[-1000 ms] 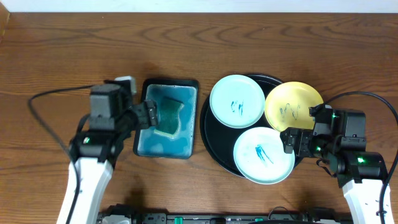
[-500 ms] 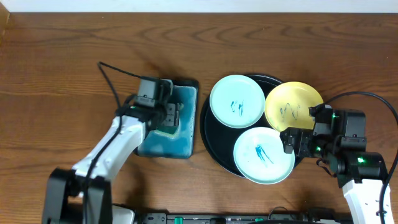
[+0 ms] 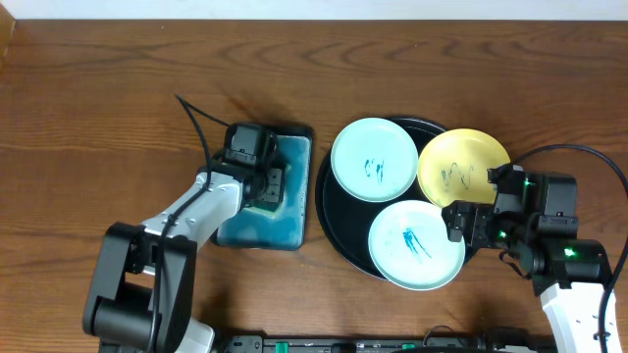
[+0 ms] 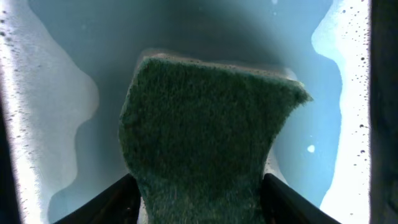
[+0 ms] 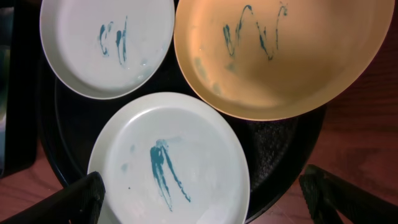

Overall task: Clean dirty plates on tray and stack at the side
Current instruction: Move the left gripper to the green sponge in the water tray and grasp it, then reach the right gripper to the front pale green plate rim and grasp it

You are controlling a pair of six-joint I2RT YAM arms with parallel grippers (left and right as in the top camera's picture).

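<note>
While the left gripper point(image 3: 263, 184) is lowered into the basin point(image 3: 265, 246), its jaws are drawn in around the sponge point(image 4: 205, 137)

Within the last second that arm is lowered from above the basin to the sponge, so scrubbing is judged not yet begun: the yellow plate point(image 3: 463, 167), upper mint plate point(image 3: 375, 159) and lower mint plate point(image 3: 416, 244) are left scribbled on the tray point(image 3: 341, 224), none stacked aside; the right gripper point(image 5: 204, 193) is held wide and empty above them; whether the sponge is actually pinched cannot be told, the left fingers point(image 4: 115, 200) being cut off at the frame's bottom
</note>
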